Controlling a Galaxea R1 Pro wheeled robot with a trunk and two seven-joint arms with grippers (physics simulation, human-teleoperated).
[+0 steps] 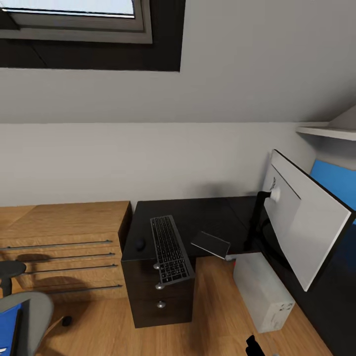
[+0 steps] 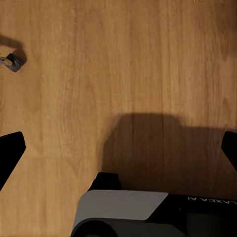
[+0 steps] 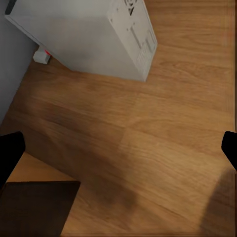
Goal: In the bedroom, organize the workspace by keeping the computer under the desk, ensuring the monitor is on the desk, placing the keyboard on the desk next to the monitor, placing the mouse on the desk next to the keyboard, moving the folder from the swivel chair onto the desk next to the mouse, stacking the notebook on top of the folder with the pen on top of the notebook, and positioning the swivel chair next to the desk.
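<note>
The black desk carries the keyboard, whose near end overhangs the front edge. The dark mouse lies just left of it. A thin dark slab, perhaps the notebook, juts over the inner edge. The monitor stands at the right, grey back towards me. Below it the computer rests on the floor. The swivel chair holds the blue folder at lower left. The pen is out of view. My left gripper and right gripper hang open over the wood floor.
A low light-wood cabinet adjoins the desk's left end. Dark drawers sit under the keyboard. A blue back panel and a white shelf are at the right. A chair caster is on the floor near my base.
</note>
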